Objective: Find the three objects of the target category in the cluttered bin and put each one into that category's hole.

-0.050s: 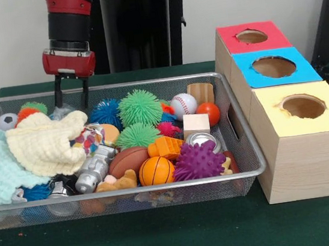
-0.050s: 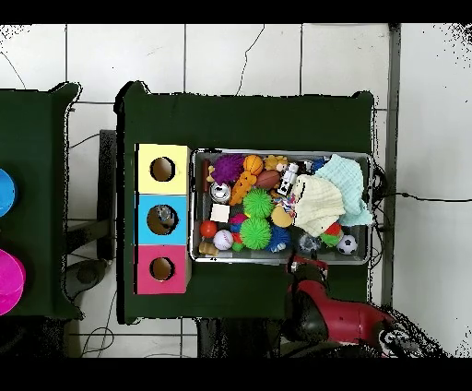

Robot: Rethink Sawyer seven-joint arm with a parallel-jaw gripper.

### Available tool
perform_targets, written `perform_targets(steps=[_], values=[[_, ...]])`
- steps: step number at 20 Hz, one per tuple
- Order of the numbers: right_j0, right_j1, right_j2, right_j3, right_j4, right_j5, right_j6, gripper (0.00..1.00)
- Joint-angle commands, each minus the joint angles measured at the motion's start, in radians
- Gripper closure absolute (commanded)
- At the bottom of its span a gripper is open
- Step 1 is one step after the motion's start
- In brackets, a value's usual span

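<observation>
Where bin rim (image 1: pixel 105 86) runs, claw (image 1: pixel 71 93) above.

**Arm upright, gripper tips down at the far rim**

The red and black arm (image 1: pixel 69 17) comes down nearly vertical from the top edge of the front view, left of centre. Its last link is black, ending in a red wrist block (image 1: pixel 69 61) with a pale band across the top. Below the block hangs the gripper (image 1: pixel 71 99), pointing down at a slant. Two thin dark fingers (image 1: pixel 58 92) run parallel with a wide gap between them, so the jaws stand parted with nothing between them. In the overhead view the arm shows as a red bulk (image 2: pixel 318 309) reaching up from the bottom edge; the fingers show just past it, over the bin.
</observation>
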State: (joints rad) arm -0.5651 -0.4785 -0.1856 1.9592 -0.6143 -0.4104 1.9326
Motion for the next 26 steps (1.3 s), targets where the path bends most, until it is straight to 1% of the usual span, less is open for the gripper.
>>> perform_targets(steps=[1,6,8,9,11,12,17,21,23,26], values=[[0.024,-0.069,0.038,-0.038,0.021,0.163,0.08,0.0],[0.013,-0.077,0.049,-0.046,0.013,0.19,0.081,0.0],[-0.002,-0.058,0.06,-0.052,0.01,0.192,0.087,0.0],[-0.012,-0.025,0.065,-0.064,0.009,0.182,0.09,0.0],[-0.025,0.012,0.074,-0.077,0.008,0.17,0.096,0.0],[-0.029,0.044,0.075,-0.088,0.009,0.142,0.102,0.0],[-0.049,0.135,0.084,-0.119,0.011,0.079,0.114,0.0],[-0.049,0.168,0.075,-0.126,0.014,0.041,0.117,0.0],[-0.047,0.173,0.073,-0.134,0.02,0.04,0.116,0.0],[-0.04,0.205,0.057,-0.157,0.032,0.009,0.11,0.0]])
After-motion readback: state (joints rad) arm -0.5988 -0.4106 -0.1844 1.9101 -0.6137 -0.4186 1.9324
